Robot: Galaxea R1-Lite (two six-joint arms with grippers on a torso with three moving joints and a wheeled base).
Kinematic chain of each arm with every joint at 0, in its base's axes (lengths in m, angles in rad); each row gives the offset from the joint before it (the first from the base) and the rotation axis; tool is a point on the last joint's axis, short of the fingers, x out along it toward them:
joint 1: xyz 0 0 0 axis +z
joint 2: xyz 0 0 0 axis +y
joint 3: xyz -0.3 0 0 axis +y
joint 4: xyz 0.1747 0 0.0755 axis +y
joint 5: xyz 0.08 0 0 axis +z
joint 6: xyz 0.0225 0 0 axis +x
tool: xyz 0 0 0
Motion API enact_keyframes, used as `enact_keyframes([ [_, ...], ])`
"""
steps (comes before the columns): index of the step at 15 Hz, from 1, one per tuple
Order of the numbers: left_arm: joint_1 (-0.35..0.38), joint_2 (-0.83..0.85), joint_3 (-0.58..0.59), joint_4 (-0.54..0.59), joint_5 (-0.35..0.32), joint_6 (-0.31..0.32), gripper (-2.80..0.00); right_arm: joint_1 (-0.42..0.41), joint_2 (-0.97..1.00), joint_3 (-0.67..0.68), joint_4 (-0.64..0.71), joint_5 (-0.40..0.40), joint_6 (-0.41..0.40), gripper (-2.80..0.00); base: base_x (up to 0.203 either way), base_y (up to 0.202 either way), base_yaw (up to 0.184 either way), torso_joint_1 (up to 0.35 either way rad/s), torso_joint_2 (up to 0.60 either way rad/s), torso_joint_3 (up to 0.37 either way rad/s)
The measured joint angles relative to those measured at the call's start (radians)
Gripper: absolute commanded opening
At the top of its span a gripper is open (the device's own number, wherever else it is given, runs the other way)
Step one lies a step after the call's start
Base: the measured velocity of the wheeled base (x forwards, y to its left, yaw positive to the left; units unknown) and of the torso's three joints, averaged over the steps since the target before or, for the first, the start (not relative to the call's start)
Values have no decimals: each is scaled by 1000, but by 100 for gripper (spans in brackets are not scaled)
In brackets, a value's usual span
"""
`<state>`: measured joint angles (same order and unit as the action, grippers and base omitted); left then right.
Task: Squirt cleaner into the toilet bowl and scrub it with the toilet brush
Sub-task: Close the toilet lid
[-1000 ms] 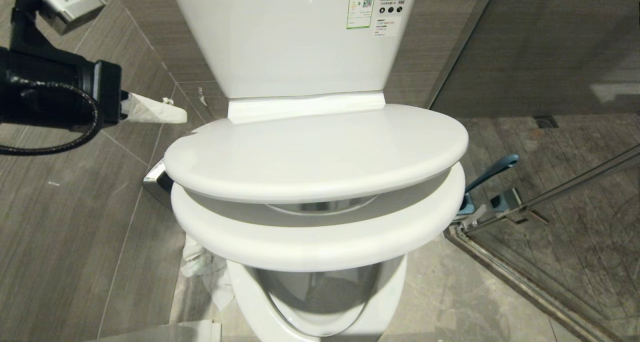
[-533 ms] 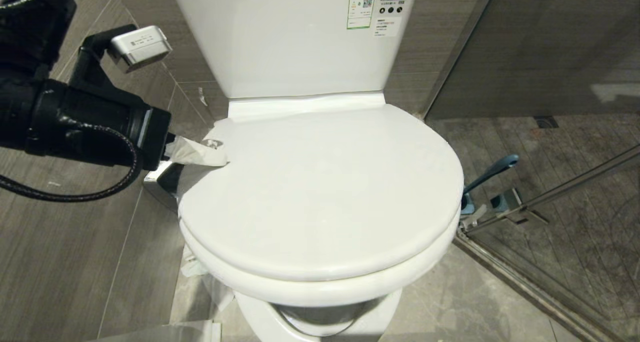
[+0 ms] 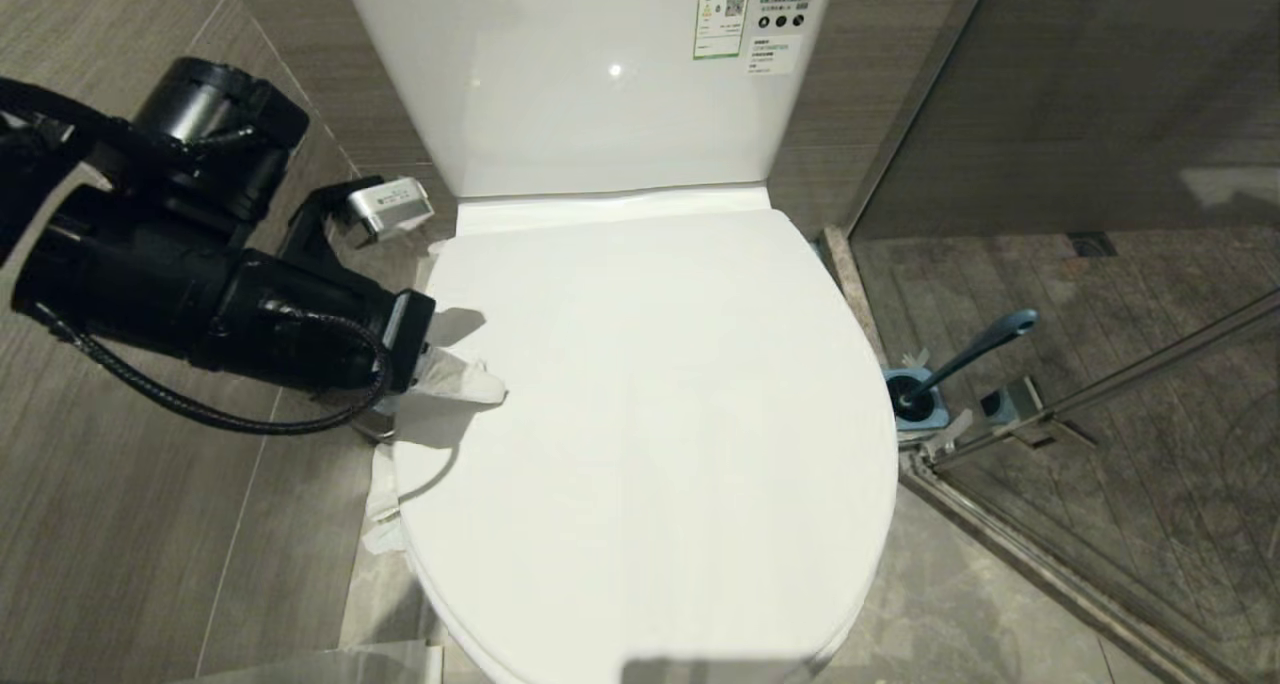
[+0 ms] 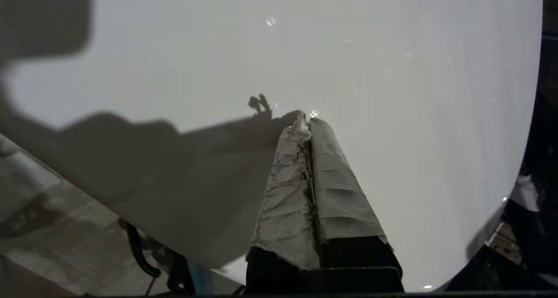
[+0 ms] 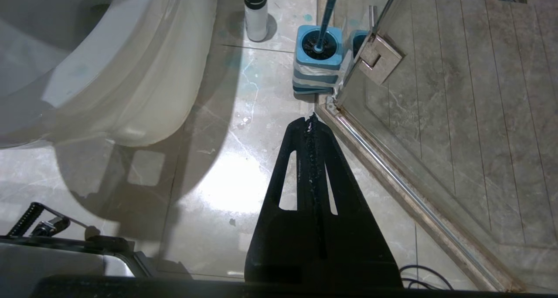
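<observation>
I see the toilet lid (image 3: 650, 414) nearly down; my left gripper (image 3: 480, 389), fingers pressed together and empty, rests at its left edge. Right gripper (image 5: 311, 119) hangs closed over the floor (image 5: 226, 180), toilet brush (image 3: 975, 349) in its holder by the lid's right edge

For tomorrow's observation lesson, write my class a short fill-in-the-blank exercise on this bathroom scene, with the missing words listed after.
1. The toilet lid is almost ____.
2. The left tool, wrapped in pale tape, has its tip over the lid's ____ edge.
3. The blue toilet brush stands in its ____ beside the glass door's hinge.
4. The right tool is shut and holds ____.

Missing words: closed; left; holder; nothing
</observation>
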<state>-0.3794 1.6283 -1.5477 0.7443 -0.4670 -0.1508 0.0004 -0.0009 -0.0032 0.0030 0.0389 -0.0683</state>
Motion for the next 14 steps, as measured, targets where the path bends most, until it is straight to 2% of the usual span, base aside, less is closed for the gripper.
enact_keyframes([
  [3, 40, 56, 16, -53, -14, -81, -280, 0, 0, 0, 0, 0, 0, -280, 0, 0, 0, 0, 0, 0],
  [8, 86, 151, 21, -144, -19, -162, -280, 0, 0, 0, 0, 0, 0, -280, 0, 0, 0, 0, 0, 0],
  [14, 121, 244, 37, -182, -44, -218, -280, 0, 0, 0, 0, 0, 0, -280, 0, 0, 0, 0, 0, 0],
])
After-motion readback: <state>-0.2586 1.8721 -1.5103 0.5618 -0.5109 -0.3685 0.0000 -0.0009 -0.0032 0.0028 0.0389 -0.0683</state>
